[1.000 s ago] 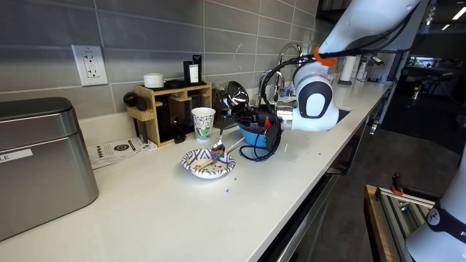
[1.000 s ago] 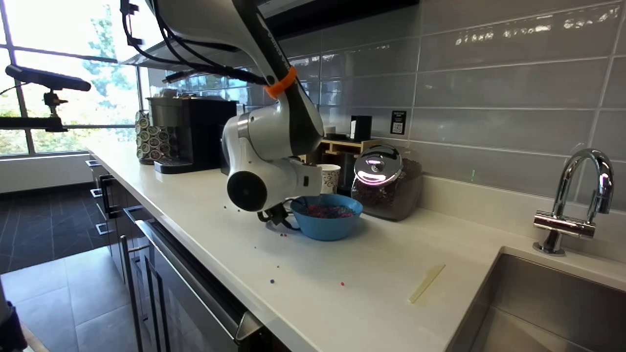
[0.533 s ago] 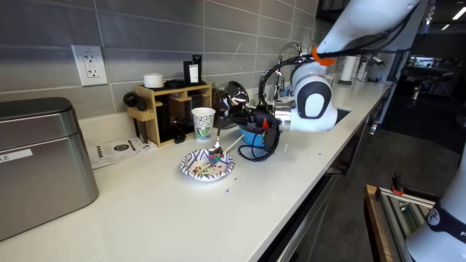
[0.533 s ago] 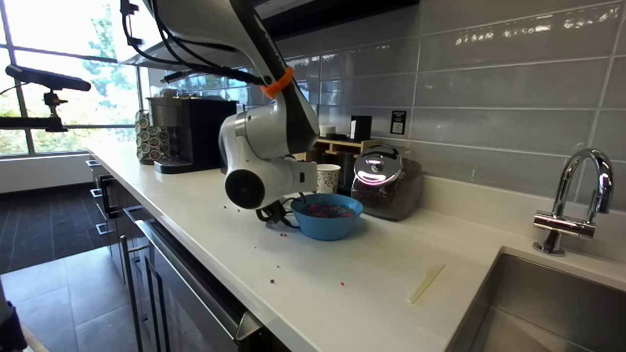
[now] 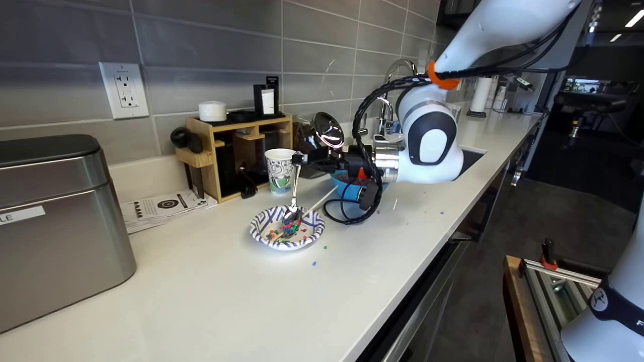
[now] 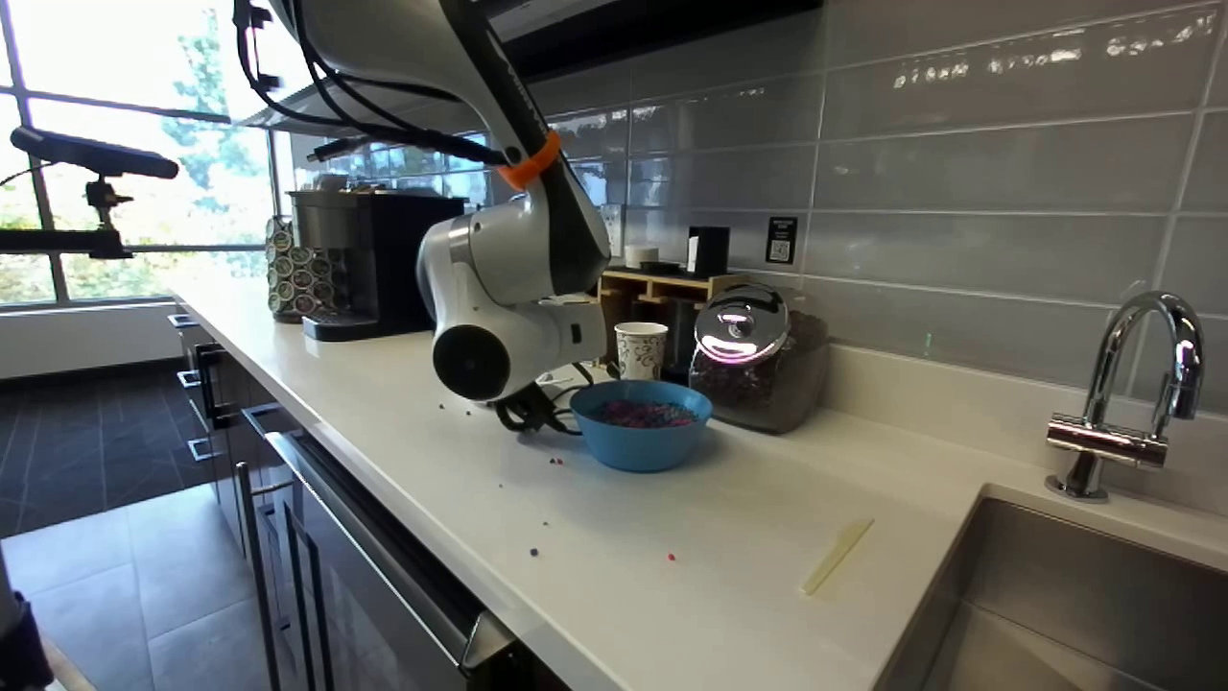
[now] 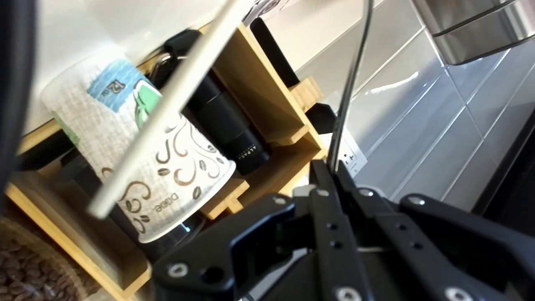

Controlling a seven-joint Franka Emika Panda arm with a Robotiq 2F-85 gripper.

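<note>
My gripper (image 7: pixel 333 169) is shut on the thin metal handle of a spoon (image 7: pixel 349 92). In an exterior view the spoon (image 5: pixel 295 188) hangs steeply down from the fingertips, its head inside a blue-and-white patterned paper bowl (image 5: pixel 287 246). Colourful small pieces (image 5: pixel 290 228) cluster at the spoon's head, and more lie scattered in the bowl. Whether the head touches the bowl's bottom I cannot tell. A pale stick (image 5: pixel 322 198) leans out over the bowl's rim; in the wrist view this stick (image 7: pixel 167 108) crosses before the paper cup (image 7: pixel 184 167). The arm hides gripper and spoon in an exterior view.
A blue bowl (image 6: pixel 641 446) of colourful pieces stands close below the wrist and its cables. Behind are the paper cup (image 5: pixel 280 171), a wooden organizer (image 5: pixel 206 146) and a jar of coffee beans (image 6: pixel 767 384). A metal bin (image 5: pixel 60 236) stands at an end of the counter.
The arm has shifted toward the bin side, away from the blue bowl. The spoon's head has moved across and lower within the patterned bowl, which slid very slightly the same way. The grip is unchanged.
</note>
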